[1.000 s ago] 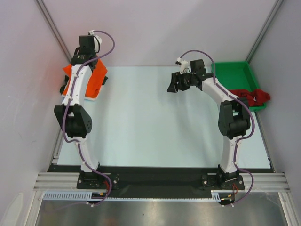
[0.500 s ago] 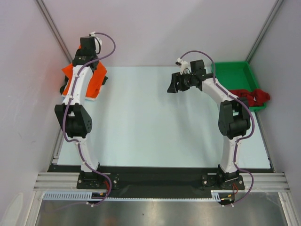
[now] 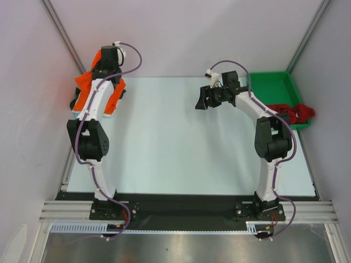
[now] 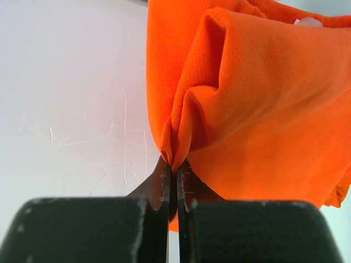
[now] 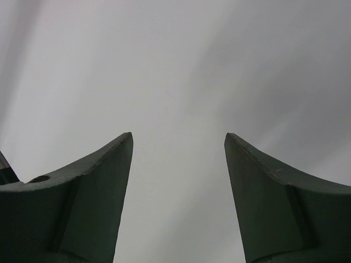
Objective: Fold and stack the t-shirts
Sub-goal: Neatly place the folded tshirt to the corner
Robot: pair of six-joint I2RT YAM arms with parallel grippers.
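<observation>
Left arm's wrist has twisted slightly since the earlier frame, and more orange cloth now shows above it; the right arm hasn't budged. Left gripper (image 4: 174,167) is pressed together on a bunched fold of the orange t-shirt (image 4: 258,109). The wrist view shows the cloth gathered into the pinch and hanging free around it, so the shirt is lifted by that one point rather than lying flat. It sits at the far-left corner of the surface (image 3: 175,142), with part still draped down under the arm. A pale edge shows beneath it there, can't tell what that is. My read: one-point pickup, so the shirt hangs out before it gets laid flat in the middle, which looks like the working area. Right gripper (image 5: 178,142) is spread wide and holds nothing, parked in the air over the far centre-right of the surface. It's probably waiting to take a second corner. Dark red t-shirt (image 3: 296,112) is crumpled at the near-right corner of the green tray (image 3: 274,82) and spills over the rim. It looks queued, not folded. Nothing reads as a finished stack yet, so this is early in the task.
</observation>
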